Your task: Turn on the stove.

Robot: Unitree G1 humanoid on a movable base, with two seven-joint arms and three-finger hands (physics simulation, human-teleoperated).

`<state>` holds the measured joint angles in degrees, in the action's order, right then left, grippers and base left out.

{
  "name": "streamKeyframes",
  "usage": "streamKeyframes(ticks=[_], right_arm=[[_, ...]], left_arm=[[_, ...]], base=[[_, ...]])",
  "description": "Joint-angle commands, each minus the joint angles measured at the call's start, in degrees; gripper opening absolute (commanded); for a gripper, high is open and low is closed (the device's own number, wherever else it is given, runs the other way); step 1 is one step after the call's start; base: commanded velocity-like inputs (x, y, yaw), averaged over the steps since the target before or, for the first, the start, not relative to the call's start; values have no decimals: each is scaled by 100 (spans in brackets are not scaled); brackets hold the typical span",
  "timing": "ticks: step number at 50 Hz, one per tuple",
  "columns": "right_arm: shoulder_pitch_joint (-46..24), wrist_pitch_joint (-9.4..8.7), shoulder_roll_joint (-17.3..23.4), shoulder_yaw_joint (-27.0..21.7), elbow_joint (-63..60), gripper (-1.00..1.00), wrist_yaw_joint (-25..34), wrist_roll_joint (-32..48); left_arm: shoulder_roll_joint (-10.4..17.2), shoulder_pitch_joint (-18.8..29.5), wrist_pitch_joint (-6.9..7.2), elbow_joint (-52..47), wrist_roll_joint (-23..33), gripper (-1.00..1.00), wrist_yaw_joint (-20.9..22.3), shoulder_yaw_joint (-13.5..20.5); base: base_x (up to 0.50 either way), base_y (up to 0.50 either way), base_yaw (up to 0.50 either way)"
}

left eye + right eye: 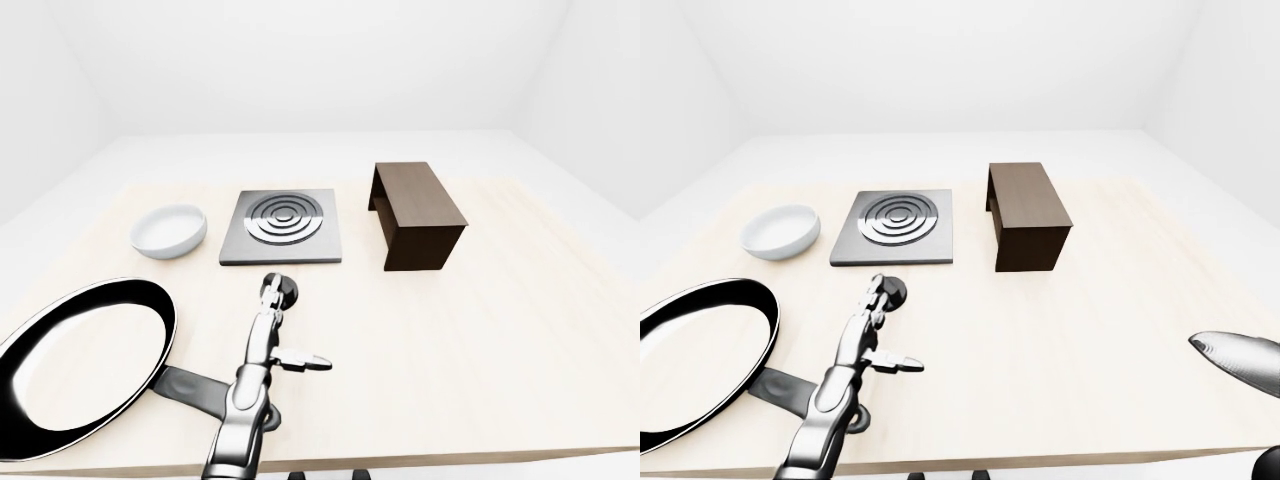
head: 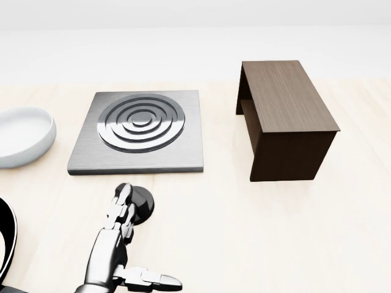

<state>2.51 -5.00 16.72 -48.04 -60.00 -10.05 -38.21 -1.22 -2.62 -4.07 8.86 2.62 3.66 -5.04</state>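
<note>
The stove [image 2: 183,152] is a flat grey square plate with concentric burner rings, lying on the light wooden table [image 2: 275,232] at upper left of the head view. Its dark round knob [image 2: 145,205] sits on the table just below the plate's lower edge. My left hand [image 2: 125,204] reaches up from the bottom of the view. Its fingers [image 2: 120,210] are stretched out and rest on the knob's left side, and the thumb sticks out to the right, away from the knob. My right hand [image 1: 1238,360] shows only as a silver tip at the right edge of the right-eye view.
A black frying pan [image 1: 80,365] with a white inside lies at lower left, its handle under my left forearm. A white bowl [image 1: 168,230] sits left of the stove. A dark brown open-sided wooden box [image 1: 420,212] stands right of the stove.
</note>
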Motion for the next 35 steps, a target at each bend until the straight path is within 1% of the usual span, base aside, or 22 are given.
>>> streamKeyframes(ticks=[1, 2, 4, 5, 6, 7, 8, 10, 11, 12, 15, 16, 18, 20, 21, 23, 24, 25, 28, 31, 33, 35], right_arm=[[-16, 0, 3, 14, 0, 100, -2, 16], [-13, 0, 10, 7, 0, 100, -10, -3], [5, 0, -15, 36, 0, 100, 10, 38], [2, 0, -21, 33, 0, 100, 18, 42], [-4, 0, -4, 20, 0, 100, 3, 20], [7, 0, 12, 12, 0, 100, -13, -10], [27, 0, 31, 20, 0, 100, -36, -35], [44, 0, 32, 42, 0, 100, -48, -29], [53, 0, 37, 42, 0, 100, -55, -38], [60, 0, 47, 41, 0, 100, -68, -52], [92, 0, 84, 37, 0, 100, -108, -104], [102, 0, 95, 38, 0, 100, -122, -122], [118, 0, 98, 49, 0, 100, -130, -121], [124, 0, 91, 49, 0, 100, -124, -123], [121, 0, 83, 67, 0, 100, -119, -105], [140, 0, 128, 69, 0, 100, -165, -151], [153, 0, 144, 74, 0, 100, -187, -170], [148, 0, 110, 86, 0, 100, -161, -127], [132, 0, 116, 84, 0, 100, -162, -138], [146, 0, 108, 132, 0, 100, -158, -104], [153, 0, 121, 132, 0, 100, -173, -122], [163, 0, 130, 144, 0, 100, -186, -130]], left_arm=[[-46, -368, 184, -762, 43, 100, 36, -351], [-53, -349, 166, -723, 49, 100, 29, -377], [-64, -343, 241, -805, 63, 100, 21, -439], [-65, -308, 226, -754, 75, 100, 6, -445], [-66, -237, 166, -631, 68, 100, 10, -429], [-70, -185, 171, -581, 63, 100, 9, -409], [-81, -33, 128, -386, 79, 100, -16, -361], [-99, 190, 16, -45, 70, 100, -13, -262], [-103, 419, -44, 247, 87, 100, -33, -180], [-107, 514, -93, 408, 123, 100, -47, -142], [-125, 905, -93, 1036, 115, 100, -53, 18], [-121, 1175, -93, 1562, 131, 100, -86, 94], [-116, 1458, -93, 2073, 162, 100, -128, 180], [-113, 1655, -93, 2369, 149, 100, -124, 243], [-88, 1942, -93, 2844, 210, 100, -203, 291], [-69, 2231, -93, 3367, 214, 100, -236, 364], [-69, 2261, -93, 3435, 216, 100, -239, 374], [-35, 2528, -93, 3876, 196, 100, -266, 446], [18, 2998, -93, 4660, 175, 100, -315, 546], [46, 3300, -93, 4987, 182, 100, -373, 589], [39, 3363, -93, 4883, 203, 100, -389, 571], [25, 3298, -93, 4586, 207, 100, -364, 542]], base=[[0, 0, 0], [0, 0, 0], [0, 0, 0], [0, 0, 0], [0, 0, 0], [0, 0, 0], [0, 0, 0], [0, 0, 0], [0, 0, 0], [0, 0, 0], [0, 0, 0], [0, 0, 0], [0, 0, 0], [0, 0, 0], [0, 0, 0], [0, 0, 0], [0, 0, 0], [0, 0, 0], [0, 0, 0], [0, 0, 0], [0, 0, 0], [0, 0, 0]])
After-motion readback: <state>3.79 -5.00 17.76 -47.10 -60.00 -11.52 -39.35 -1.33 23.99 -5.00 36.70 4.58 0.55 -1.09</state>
